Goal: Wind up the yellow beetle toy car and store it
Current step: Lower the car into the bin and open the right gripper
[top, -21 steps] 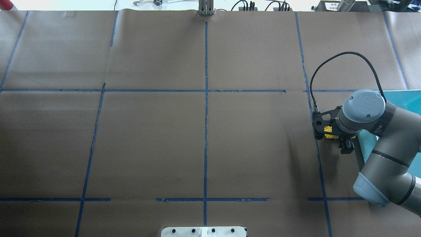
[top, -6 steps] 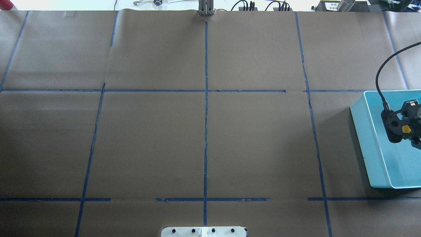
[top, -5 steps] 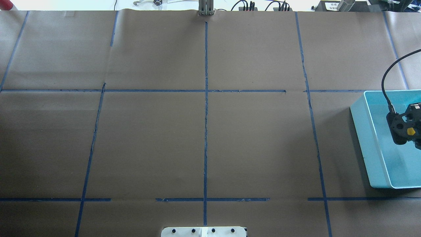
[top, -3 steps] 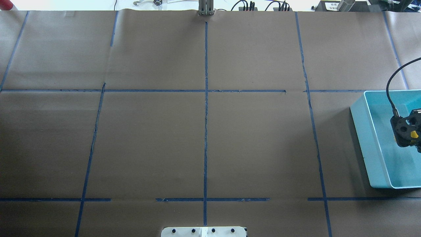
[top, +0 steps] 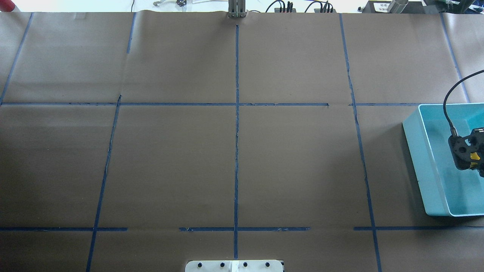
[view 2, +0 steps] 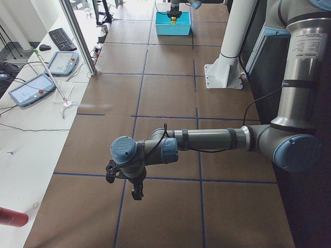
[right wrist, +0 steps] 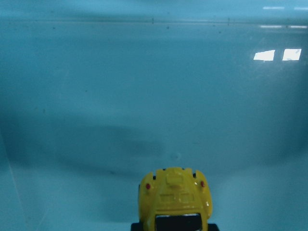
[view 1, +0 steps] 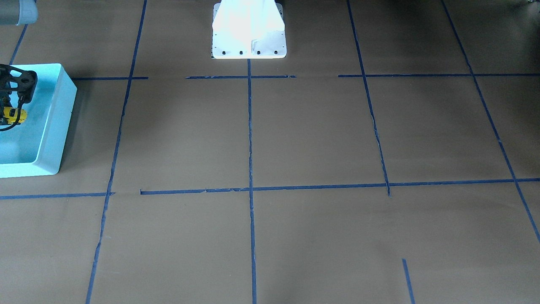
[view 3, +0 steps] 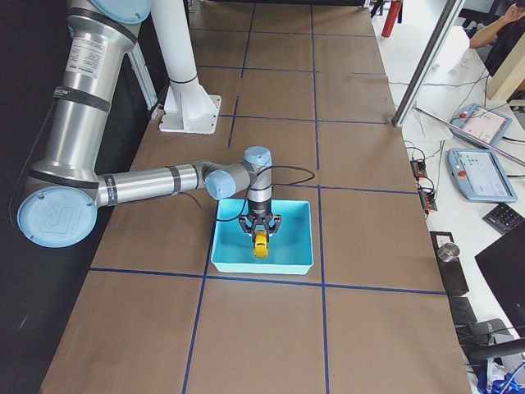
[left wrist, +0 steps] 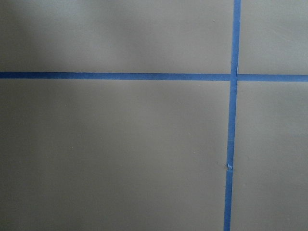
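Your right gripper [view 3: 260,237] grips the yellow beetle toy car [right wrist: 175,199] down inside the turquoise bin [top: 416,151], likely so it drops only slightly.

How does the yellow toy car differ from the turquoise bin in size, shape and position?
Size: the yellow beetle toy car is tiny, the turquoise bin far larger. Shape: the car is rounded, the bin an open rectangular box. Position: the right hand holds the car over the bin's floor, while the bin rests on the table. Both are brightly coloured.
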`<state>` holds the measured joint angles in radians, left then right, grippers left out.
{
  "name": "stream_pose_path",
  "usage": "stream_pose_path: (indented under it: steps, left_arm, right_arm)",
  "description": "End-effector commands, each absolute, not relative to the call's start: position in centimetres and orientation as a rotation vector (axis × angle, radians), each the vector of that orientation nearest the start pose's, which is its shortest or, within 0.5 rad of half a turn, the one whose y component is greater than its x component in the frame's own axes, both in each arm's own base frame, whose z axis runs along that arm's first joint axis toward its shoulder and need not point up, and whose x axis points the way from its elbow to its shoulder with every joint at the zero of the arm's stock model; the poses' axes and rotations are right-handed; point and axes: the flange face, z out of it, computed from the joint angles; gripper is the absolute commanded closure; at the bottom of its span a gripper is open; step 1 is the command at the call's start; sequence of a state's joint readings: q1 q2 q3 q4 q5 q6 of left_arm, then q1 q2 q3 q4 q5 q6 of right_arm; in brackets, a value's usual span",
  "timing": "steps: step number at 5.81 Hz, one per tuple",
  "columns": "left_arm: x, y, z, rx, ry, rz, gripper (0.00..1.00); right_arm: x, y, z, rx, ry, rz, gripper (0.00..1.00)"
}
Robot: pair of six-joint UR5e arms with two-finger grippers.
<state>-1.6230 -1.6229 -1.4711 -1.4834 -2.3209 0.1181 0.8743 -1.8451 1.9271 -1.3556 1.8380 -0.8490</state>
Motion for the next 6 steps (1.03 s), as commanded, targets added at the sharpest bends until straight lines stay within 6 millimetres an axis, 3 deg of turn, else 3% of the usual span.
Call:
stream_pose_path:
  steps: [1, 6]
  left_arm:
    - [-9.2, -49.9, 69.1, -0.066, 0.757, 0.012, 0.00]
    - [-9.2, -49.9, 69.2, -0.068, 0.756, 0.011, 0.00]
  right_arm:
    - [-18.2, -38.3, 60.5, 0.349, -0.272, -1.550, 1.00]
    - [-19.7, -39.1, 61.4, 0.333, -0.289, -1.540, 0.95]
